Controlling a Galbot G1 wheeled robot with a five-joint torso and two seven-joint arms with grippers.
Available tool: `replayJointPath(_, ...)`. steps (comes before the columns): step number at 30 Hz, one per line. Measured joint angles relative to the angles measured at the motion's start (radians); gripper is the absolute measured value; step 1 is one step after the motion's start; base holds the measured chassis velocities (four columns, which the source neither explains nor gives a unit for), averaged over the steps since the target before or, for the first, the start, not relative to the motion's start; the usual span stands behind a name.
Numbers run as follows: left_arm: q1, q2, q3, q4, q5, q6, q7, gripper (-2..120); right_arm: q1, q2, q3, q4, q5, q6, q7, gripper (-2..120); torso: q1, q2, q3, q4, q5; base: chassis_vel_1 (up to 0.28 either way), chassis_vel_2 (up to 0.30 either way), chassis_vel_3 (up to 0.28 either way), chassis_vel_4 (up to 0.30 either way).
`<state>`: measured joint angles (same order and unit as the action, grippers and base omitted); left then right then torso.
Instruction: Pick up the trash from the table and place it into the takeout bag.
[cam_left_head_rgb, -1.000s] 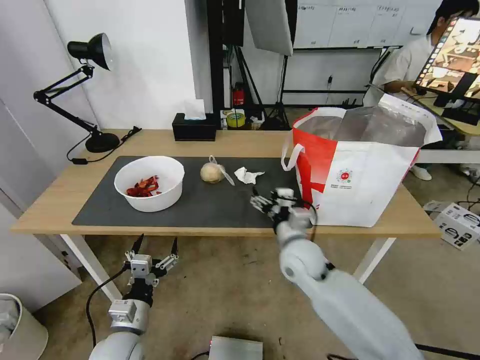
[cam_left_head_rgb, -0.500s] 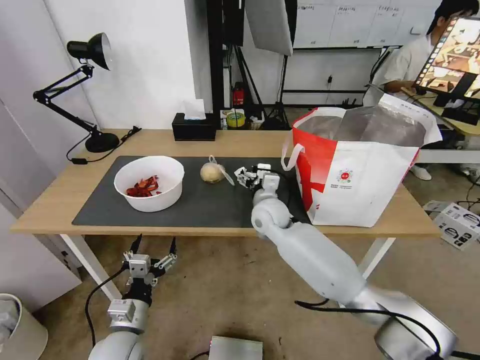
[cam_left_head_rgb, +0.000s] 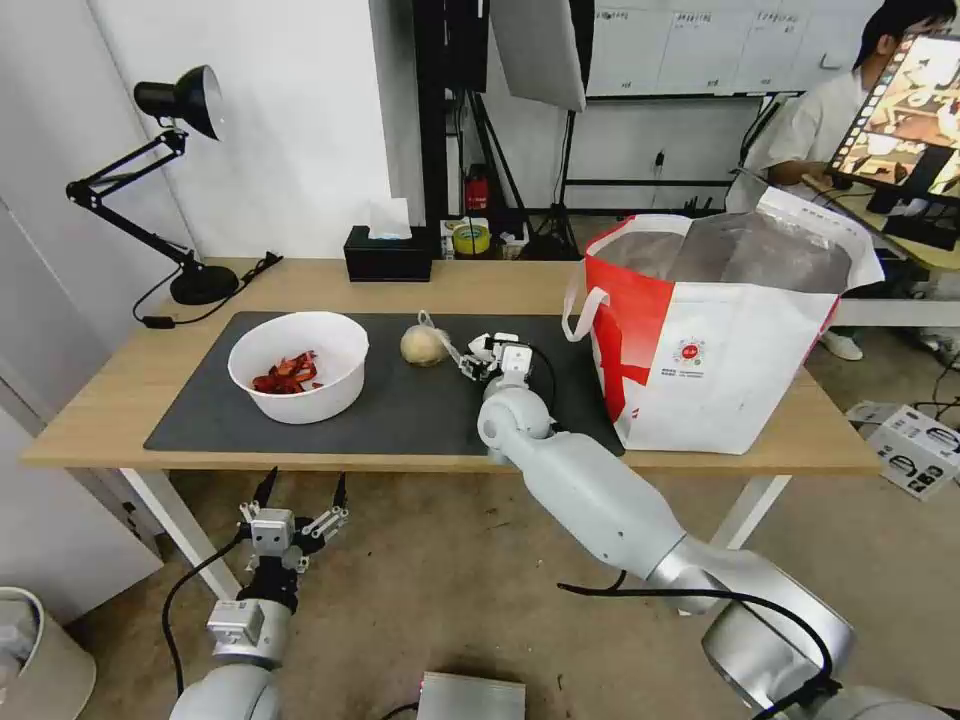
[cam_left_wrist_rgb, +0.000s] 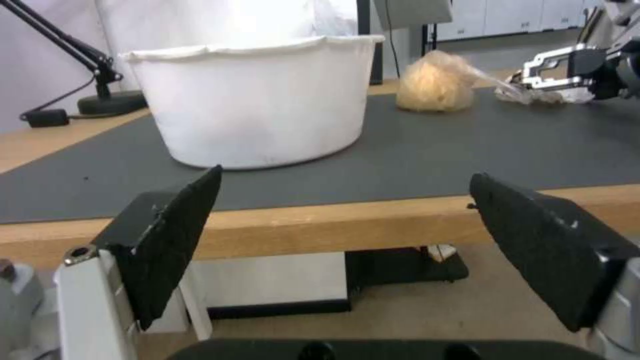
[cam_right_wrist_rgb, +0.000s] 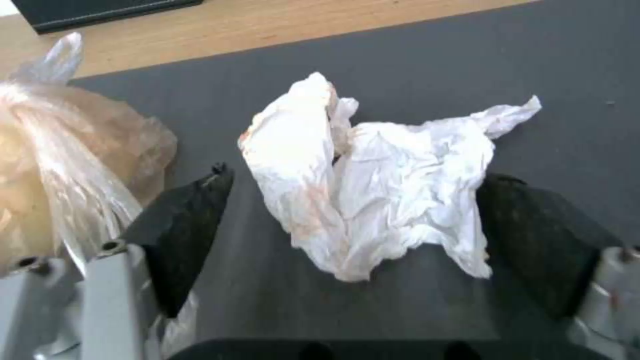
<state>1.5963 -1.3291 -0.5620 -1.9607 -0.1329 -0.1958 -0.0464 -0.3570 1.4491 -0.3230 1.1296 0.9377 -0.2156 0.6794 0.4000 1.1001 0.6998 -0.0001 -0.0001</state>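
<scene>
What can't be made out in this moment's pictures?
- Inside of the takeout bag: head view, its walls hide any contents.
- Crumpled tissue: head view, the right gripper covers it.
- Bowl contents: left wrist view, its wall hides them; the left gripper waits in front of the table.

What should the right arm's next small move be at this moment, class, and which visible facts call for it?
Probably close the right tool on the crumpled white tissue. Its open fingers already straddle the tissue on the dark grey mat, with the beige lump in clear bag just beside one finger. The left tool waits open in front of the table edge.
</scene>
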Motion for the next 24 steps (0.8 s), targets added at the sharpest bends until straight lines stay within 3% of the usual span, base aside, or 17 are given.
replayJointPath(8,-0.001,-0.002,0.000,0.007,0.000,-0.008,0.000,100,0.009,0.005,0.004,-0.026,-0.010,0.002,-0.012,83,0.000,0.000,0.000,0.0001,0.0001,0.000,0.000,0.000,0.000)
replayJointPath(18,-0.002,-0.002,-0.001,0.013,0.000,-0.010,0.000,100,0.023,0.020,0.009,-0.066,-0.021,0.006,-0.031,69,0.000,0.000,0.000,-0.0002,0.0000,0.000,0.000,0.000,0.000)
replayJointPath(24,-0.005,-0.002,-0.001,0.018,0.001,-0.012,0.000,100,0.025,0.024,0.009,-0.073,-0.025,0.008,-0.042,46,0.000,0.000,0.000,-0.0001,0.0000,0.000,0.000,0.000,0.000)
